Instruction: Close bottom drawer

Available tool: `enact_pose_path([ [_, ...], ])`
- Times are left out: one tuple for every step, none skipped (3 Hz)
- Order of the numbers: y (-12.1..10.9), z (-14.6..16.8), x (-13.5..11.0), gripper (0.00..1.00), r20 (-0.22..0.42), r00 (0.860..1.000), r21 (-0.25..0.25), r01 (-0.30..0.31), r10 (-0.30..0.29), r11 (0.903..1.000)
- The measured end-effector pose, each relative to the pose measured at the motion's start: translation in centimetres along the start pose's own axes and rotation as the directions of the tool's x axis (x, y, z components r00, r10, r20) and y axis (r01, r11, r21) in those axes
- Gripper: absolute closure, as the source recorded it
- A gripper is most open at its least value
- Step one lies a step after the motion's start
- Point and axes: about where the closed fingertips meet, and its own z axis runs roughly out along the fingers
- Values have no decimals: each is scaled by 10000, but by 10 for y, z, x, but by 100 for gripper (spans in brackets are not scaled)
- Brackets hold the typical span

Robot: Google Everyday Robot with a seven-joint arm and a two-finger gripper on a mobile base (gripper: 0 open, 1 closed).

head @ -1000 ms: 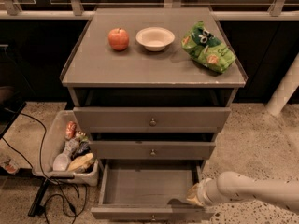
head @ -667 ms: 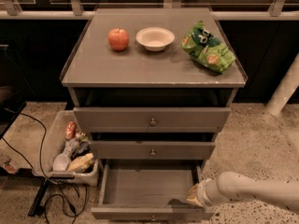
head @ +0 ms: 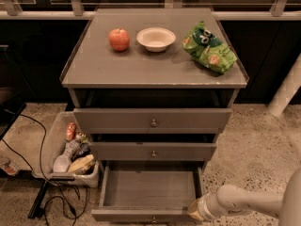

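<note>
My claw (head: 194, 210) is sitting at the front right corner of the bottom drawer (head: 149, 188), and my arm (head: 247, 200) is lying out to its right. The claw is shut, but I cannot tell whether it is gripping anything. The bottom drawer is hanging pulled out, well forward of the middle drawer (head: 153, 151) above it. A bin (head: 89, 178) is standing just left of it.
</note>
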Motion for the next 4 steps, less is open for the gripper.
enact_pose_path([
  [5,34,22,100,100,9992,-325,-372,375,9988],
  [11,62,32,100,143,9986,-669,-507,518,9965],
  [21,83,33,100,53,9995,-959,-299,306,9949],
  [23,85,32,81,52,9995,-988,-294,301,9947],
])
